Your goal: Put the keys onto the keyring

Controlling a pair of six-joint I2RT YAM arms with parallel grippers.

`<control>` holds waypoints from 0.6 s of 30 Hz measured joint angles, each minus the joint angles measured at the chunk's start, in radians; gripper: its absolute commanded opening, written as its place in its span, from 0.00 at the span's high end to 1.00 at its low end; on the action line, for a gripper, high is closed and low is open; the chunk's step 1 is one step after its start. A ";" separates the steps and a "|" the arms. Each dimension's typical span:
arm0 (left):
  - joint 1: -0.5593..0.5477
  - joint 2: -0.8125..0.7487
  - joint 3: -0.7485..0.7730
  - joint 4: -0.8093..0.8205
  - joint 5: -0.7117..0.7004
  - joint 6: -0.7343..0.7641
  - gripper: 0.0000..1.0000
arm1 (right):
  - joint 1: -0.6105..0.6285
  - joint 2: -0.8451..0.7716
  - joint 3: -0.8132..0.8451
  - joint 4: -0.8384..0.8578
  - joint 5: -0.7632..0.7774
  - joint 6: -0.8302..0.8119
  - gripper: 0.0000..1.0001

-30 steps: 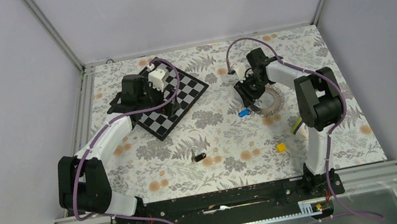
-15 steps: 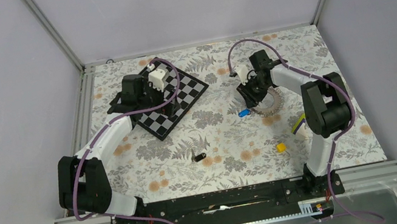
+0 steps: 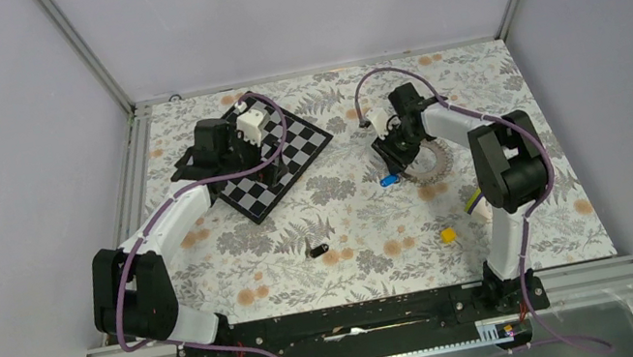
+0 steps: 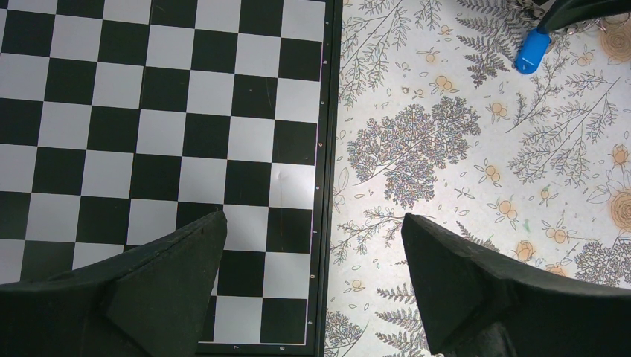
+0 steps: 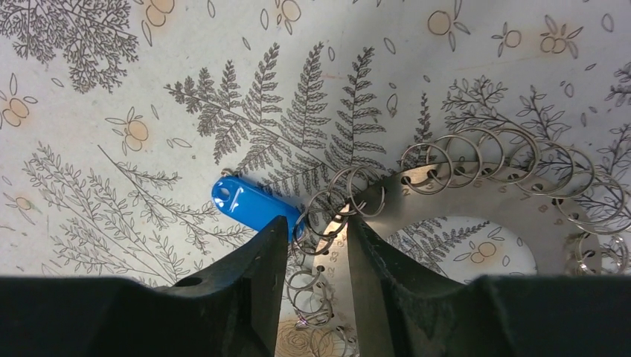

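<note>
Over the far-left corner of the floral surface (image 3: 245, 294), the left end effector (image 4: 312, 223) hangs wide open and empty above the glossy, hard-edged chessboard (image 4: 149, 111). The black key (image 3: 317, 251), a small smooth oblong, lies alone around mid-surface towards the near edge. Right of centre, the blue key (image 5: 249, 204), a shiny plastic tab, lies just beside the keyring (image 5: 476, 201), a flat grey metal ring fringed with thin wire loops. The right end effector (image 5: 316, 227) has its fingers narrowed around those loops and the ring's rim; whether they actually pinch cannot be told. The likely trouble is that the springy, slippery loops slide out between the fingers, or that the fingers drag the whole light ring and knock the blue key away. The loops could also tangle with one another. A yellow key (image 3: 447, 235) sits towards the near-right corner.
</note>
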 measured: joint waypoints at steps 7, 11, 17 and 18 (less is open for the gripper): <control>0.000 0.000 0.000 0.000 0.000 0.000 0.01 | 0.000 0.011 0.020 0.006 0.020 -0.002 0.63; 0.000 0.000 0.000 0.000 0.000 0.000 0.01 | 0.002 0.016 0.029 0.006 0.025 -0.005 0.65; 0.000 0.001 0.000 0.000 0.000 0.000 0.01 | 0.008 0.028 0.037 0.006 0.030 -0.011 0.66; 0.000 0.001 0.000 0.000 0.000 0.000 0.01 | 0.008 0.028 0.037 0.006 0.032 -0.013 0.65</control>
